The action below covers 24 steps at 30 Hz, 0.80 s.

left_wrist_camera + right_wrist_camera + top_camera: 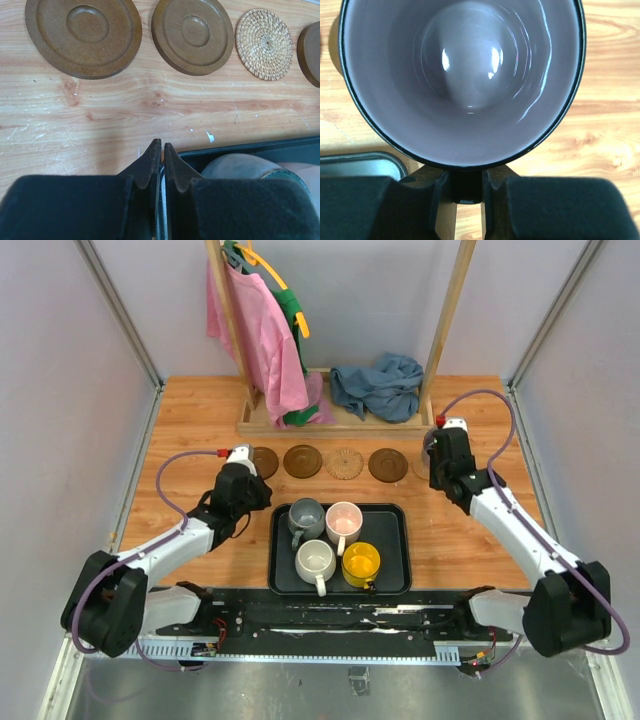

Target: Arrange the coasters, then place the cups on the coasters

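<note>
Several coasters lie in a row beyond the tray: dark brown ones (83, 35) (192, 35) (388, 464) and a woven tan one (263, 44). My right gripper (466, 187) is shut on the handle of a dark cup (462, 75) with a lavender inside, held upright at the row's right end (432, 448). A tan sliver (419, 466) shows beside it. Grey (305, 515), pink (343, 520), white (316, 560) and yellow (361, 563) cups stand in the black tray (390, 585). My left gripper (162, 145) is shut at the tray's far left corner, with nothing between its fingers.
A wooden rack (300, 425) with hanging pink and green clothes stands at the back. A blue cloth (380, 388) lies on its base. White walls close in the table on both sides.
</note>
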Tool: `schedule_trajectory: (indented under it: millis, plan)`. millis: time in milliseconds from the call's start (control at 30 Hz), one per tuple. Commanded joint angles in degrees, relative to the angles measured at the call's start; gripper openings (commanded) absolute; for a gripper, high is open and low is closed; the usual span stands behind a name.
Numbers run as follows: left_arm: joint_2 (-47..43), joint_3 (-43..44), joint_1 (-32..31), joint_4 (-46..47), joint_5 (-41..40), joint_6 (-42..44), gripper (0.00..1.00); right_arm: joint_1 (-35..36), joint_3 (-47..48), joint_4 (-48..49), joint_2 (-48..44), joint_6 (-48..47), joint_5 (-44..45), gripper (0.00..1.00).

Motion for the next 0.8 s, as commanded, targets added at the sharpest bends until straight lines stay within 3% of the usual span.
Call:
schedule_trajectory:
  millis: [0, 367, 767]
  plan:
    - [0.56, 2.24, -0.37, 0.5, -0.09, 0.48, 0.1, -2.64, 5.68, 6.23, 3.97, -3.57, -4.09, 0.01]
    - [2.44, 2.9, -0.35, 0.11, 0.77, -0.04, 0.1, -10.07, 5.21, 11.34, 12.22, -4.18, -8.77, 0.01]
    - [2.94, 3.25, -0.33, -1.04, 0.69, -0.08, 0.1, -11.36, 6.37, 13.31, 18.62, -4.46, -9.61, 0.01]
